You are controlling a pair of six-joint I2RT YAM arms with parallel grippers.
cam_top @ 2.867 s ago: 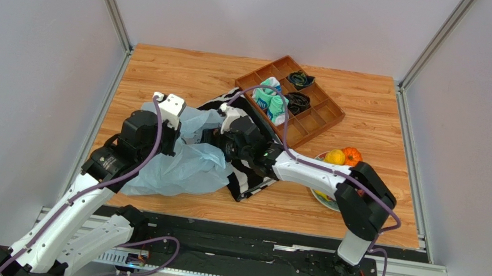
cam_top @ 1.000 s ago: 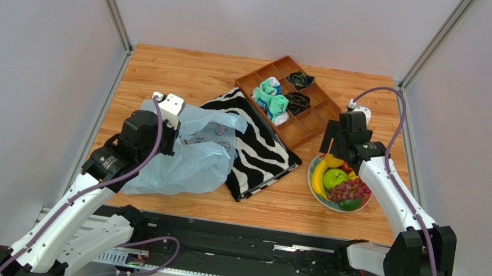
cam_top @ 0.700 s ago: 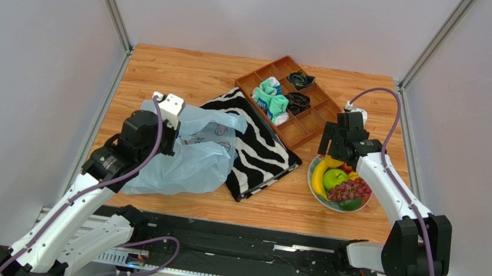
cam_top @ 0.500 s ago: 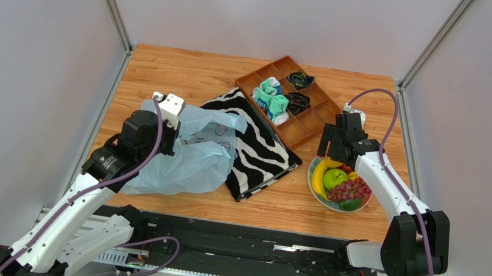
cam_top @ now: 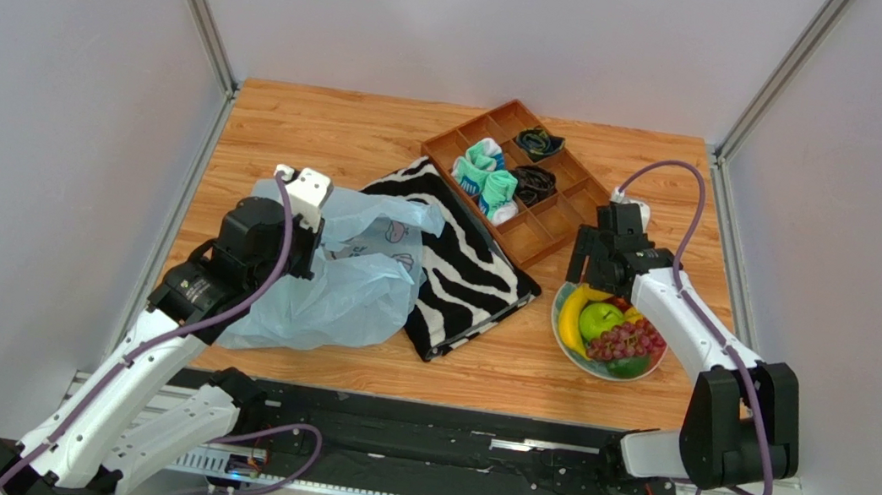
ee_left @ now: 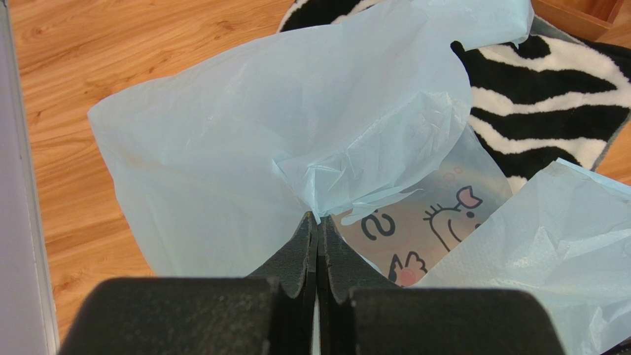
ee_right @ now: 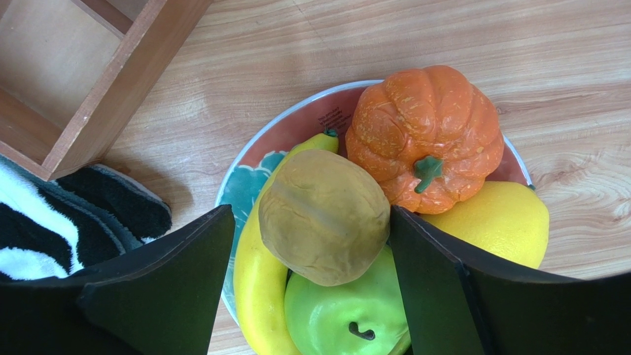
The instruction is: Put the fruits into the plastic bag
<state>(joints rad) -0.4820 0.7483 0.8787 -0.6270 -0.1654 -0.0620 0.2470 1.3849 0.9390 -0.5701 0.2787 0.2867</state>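
The light-blue plastic bag [cam_top: 333,278] lies crumpled left of centre, partly over a zebra cloth. My left gripper [ee_left: 317,218] is shut on a gathered fold of the bag [ee_left: 244,148]. The fruits sit piled on a plate [cam_top: 591,371]: banana [ee_right: 255,277], green apple [ee_right: 348,314], lemon [ee_right: 496,222], an orange pumpkin [ee_right: 426,137], a tan round fruit [ee_right: 324,216], and grapes [cam_top: 624,339] beside a dark green fruit [cam_top: 630,366]. My right gripper [ee_right: 311,222] is open just above the plate's far side, its fingers either side of the tan fruit.
The zebra-striped cloth [cam_top: 470,264] lies between bag and plate. A wooden divided tray [cam_top: 559,218] with teal-and-white socks [cam_top: 484,177] stands at the back, its corner [ee_right: 111,74] close to the plate. Metal frame rails border the table.
My right arm has left the bag and swung right over the plate, then edged a little left and down over the fruits. The left gripper and bag have not moved.
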